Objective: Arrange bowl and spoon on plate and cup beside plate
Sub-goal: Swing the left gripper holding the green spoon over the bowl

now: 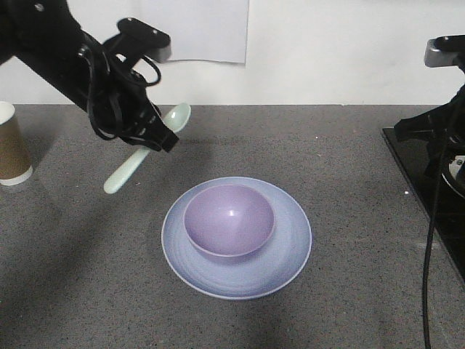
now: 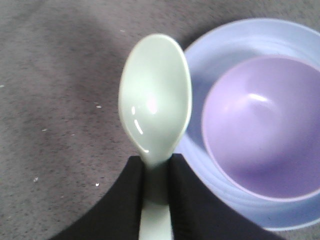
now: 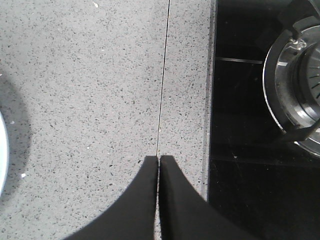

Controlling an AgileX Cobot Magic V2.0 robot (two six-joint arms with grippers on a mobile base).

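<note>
1. Countertop (image 1: 349, 145) – grey speckled stone. It carries the plate, bowl and cup.
2. Hob (image 3: 240, 150) – black glass, set into the counter at the right edge, with 1 burner in the right wrist view. It plays no part in the task.
3. Plate (image 1: 290, 251) – pale blue-lavender, flat on the counter at centre, its rim showing all round the bowl.
4. Bowl (image 1: 229, 218) – lavender, upright, seated on the plate slightly left of its middle, nothing inside. This part of the task looks done.
5. Cup (image 1: 11, 145) – brown paper, upside down at the far left edge and well apart from the plate, so not yet placed.
6. Left gripper (image 1: 158, 139) – jaws clamped on the spoon's handle just behind its bowl, raised above the counter behind and to the left of the plate.
7. Right gripper (image 3: 159, 159) – fingers pressed together with nothing between them, parked over bare counter beside the hob.
8. Spoon (image 1: 125, 173) – mint green, off the counter, bowl end pointing away from the arm and hollow side up. Judged step: carrying the spoon to the plate. The next move calls for travel toward the plate, then lowering until the spoon rests in the bowl or on the exposed rim – without knocking the bowl – before the jaws part. The cup comes after.
</note>
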